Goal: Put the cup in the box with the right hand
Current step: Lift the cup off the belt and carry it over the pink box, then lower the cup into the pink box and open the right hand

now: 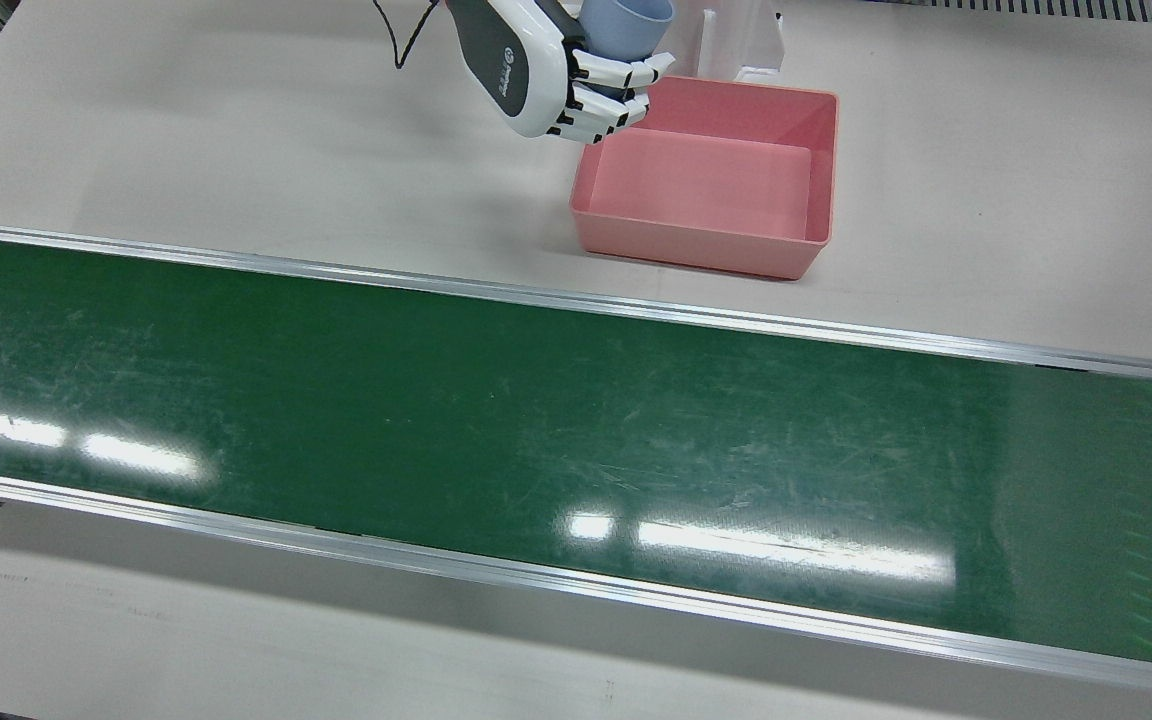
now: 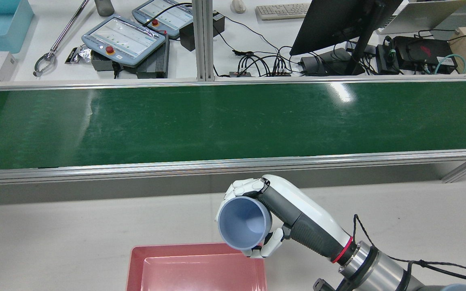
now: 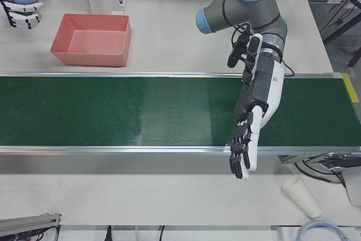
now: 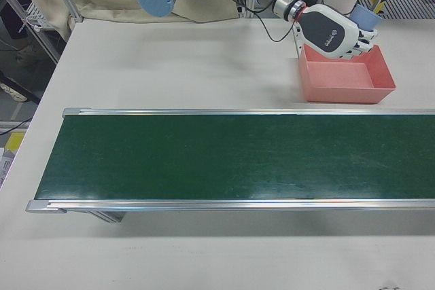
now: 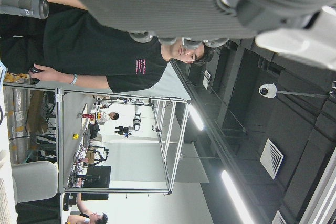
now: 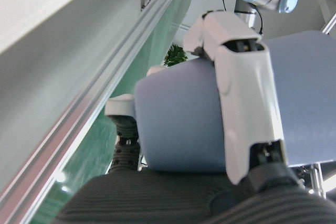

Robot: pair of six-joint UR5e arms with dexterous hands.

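Note:
My right hand is shut on a blue cup and holds it in the air beside the near corner of the pink box. In the rear view the cup is tilted, its mouth towards the camera, just over the box's far right corner, with the hand wrapped around it. The box has nothing in it. The right hand view shows the cup's wall under a finger. My left hand is open with its fingers straight, hanging over the belt far from the box.
The green conveyor belt runs across the table between metal rails. A white pedestal stands right behind the box. White paper cups lie on the table near the left arm. Teach pendants lie beyond the belt.

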